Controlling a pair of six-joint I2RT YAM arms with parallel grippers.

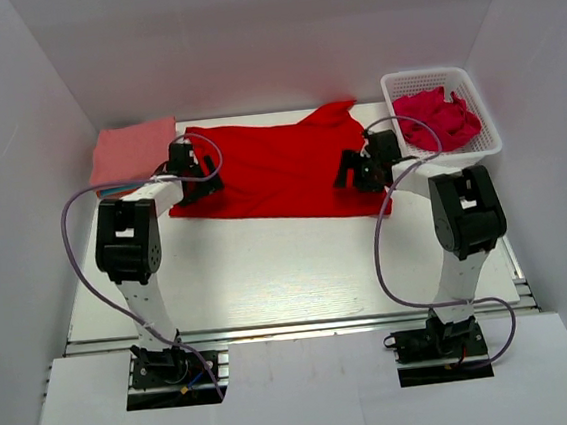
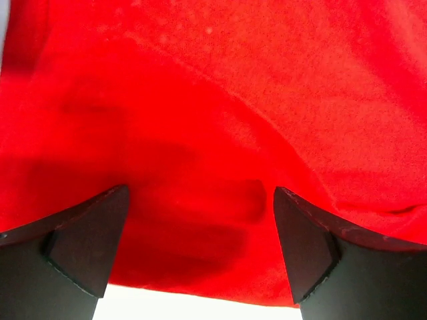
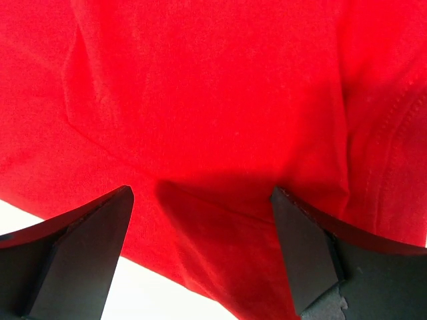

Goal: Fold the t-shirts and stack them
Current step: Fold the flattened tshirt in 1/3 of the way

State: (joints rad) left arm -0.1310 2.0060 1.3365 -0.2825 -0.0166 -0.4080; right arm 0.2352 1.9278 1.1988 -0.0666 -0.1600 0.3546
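A bright red t-shirt [image 1: 279, 168] lies spread flat across the back of the table. My left gripper [image 1: 197, 176] is open over its left edge; the left wrist view shows red cloth [image 2: 213, 120] between and beyond the spread fingers [image 2: 87, 247]. My right gripper [image 1: 358, 173] is open over the shirt's right near corner, with red cloth [image 3: 213, 100] filling the right wrist view. A folded salmon-pink t-shirt [image 1: 132, 152] lies at the back left, with a teal edge under it. A crimson-pink t-shirt [image 1: 437, 117] is crumpled in the basket.
A white lattice basket [image 1: 487, 133] stands at the back right by the right wall. White walls close in the left, back and right. Bare white table [image 1: 289, 272] lies in front of the red shirt. Purple cables loop beside both arms.
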